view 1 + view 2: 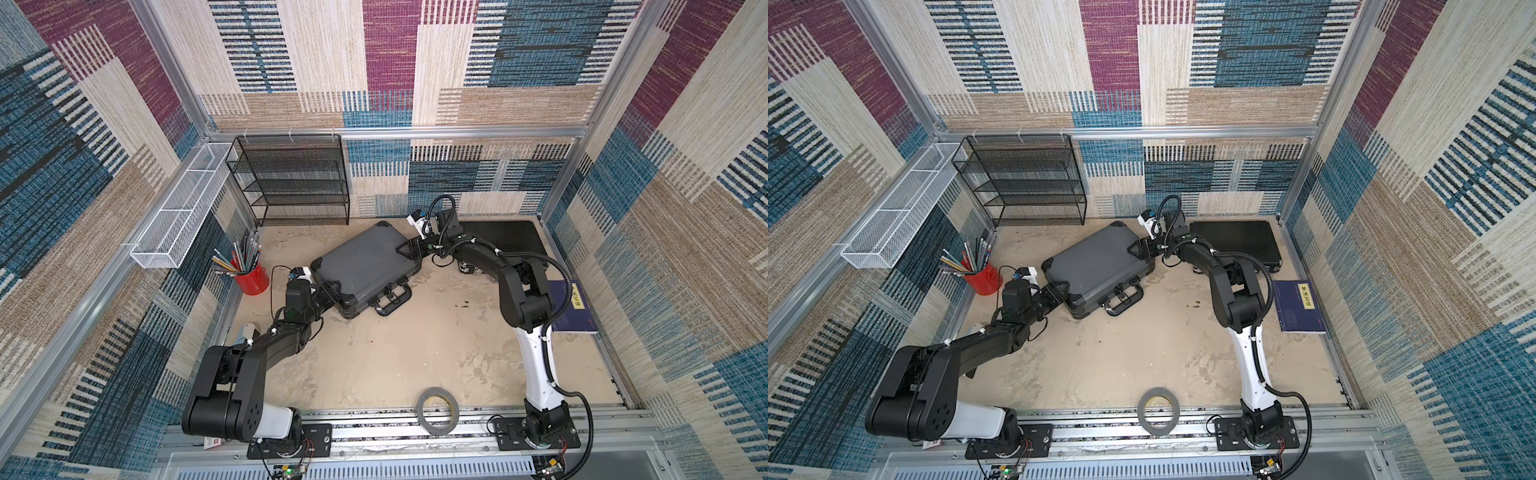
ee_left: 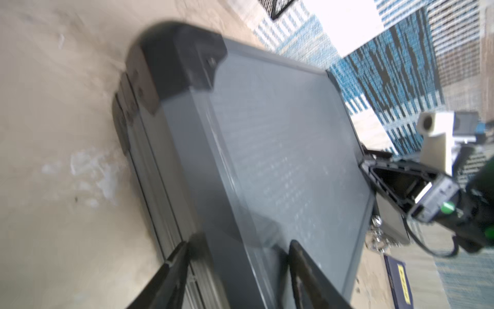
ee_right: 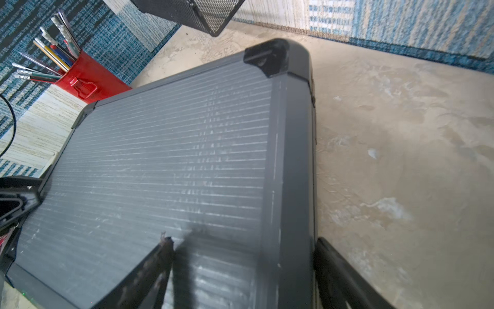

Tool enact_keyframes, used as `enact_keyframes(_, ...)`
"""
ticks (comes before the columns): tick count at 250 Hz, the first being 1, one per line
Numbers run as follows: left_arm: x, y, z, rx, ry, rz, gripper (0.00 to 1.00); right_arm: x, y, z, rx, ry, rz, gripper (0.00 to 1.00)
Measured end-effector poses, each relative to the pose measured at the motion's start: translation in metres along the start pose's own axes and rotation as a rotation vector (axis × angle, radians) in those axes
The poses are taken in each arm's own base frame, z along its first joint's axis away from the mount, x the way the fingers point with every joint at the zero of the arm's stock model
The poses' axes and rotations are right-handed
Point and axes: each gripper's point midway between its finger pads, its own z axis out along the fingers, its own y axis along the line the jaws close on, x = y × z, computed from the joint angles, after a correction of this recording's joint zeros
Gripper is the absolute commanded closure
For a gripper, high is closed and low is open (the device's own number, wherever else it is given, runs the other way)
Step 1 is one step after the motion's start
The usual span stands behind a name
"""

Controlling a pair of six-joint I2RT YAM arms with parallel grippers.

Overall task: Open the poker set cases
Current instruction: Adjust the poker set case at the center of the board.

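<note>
Spanning lower left to upper right, grey case gripped endwise by left pincer and right pincer.

TOP: you're looking steeply down from high over the arm bases, both top views sharing the whole table | WRISTS: you're looking close across the grey case from opposite corners, sharing its ribbed lid.

Bare tabletop before grey case
</note>
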Motion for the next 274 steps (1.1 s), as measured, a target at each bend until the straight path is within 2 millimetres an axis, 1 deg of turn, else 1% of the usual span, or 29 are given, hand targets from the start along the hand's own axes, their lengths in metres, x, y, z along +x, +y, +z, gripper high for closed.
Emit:
enact_keyframes(23,-0.006,0.0,0.013,0.022,-0.025,0.006,0.45,0.002,-0.004,-0.006,0.041,-0.035,0.01,0.26)
enact_keyframes(67,-0.021,-0.006,0.038,0.078,-0.074,0.018,0.47,0.016,-0.008,-0.027,0.126,-0.093,0.049,0.28)
enact_keyframes(88,-0.026,-0.01,0.045,0.106,-0.095,0.024,0.47,0.025,-0.007,-0.038,0.156,-0.115,0.073,0.29)
enact_keyframes(110,-0.028,-0.013,0.047,0.116,-0.098,0.027,0.47,0.036,-0.001,-0.048,0.172,-0.126,0.1,0.29)
enact_keyframes(143,-0.028,-0.015,0.042,0.113,-0.096,0.043,0.47,0.051,0.012,-0.057,0.193,-0.142,0.127,0.29)
enact_keyframes(178,-0.02,-0.013,0.026,0.088,-0.064,0.067,0.46,0.071,0.028,-0.069,0.181,-0.147,0.184,0.29)
enact_keyframes(223,-0.007,-0.013,0.005,0.054,0.007,0.094,0.45,0.079,0.04,-0.078,0.163,-0.152,0.226,0.29)
enact_keyframes(245,-0.004,-0.013,-0.005,0.036,0.03,0.122,0.45,0.09,0.053,-0.085,0.126,-0.128,0.247,0.29)
enact_keyframes(253,-0.003,-0.014,-0.009,0.033,0.033,0.129,0.44,0.097,0.057,-0.087,0.119,-0.108,0.25,0.29)
enact_keyframes(274,0.0,-0.013,-0.017,0.018,0.05,0.142,0.43,0.103,0.065,-0.092,0.097,-0.098,0.267,0.29)
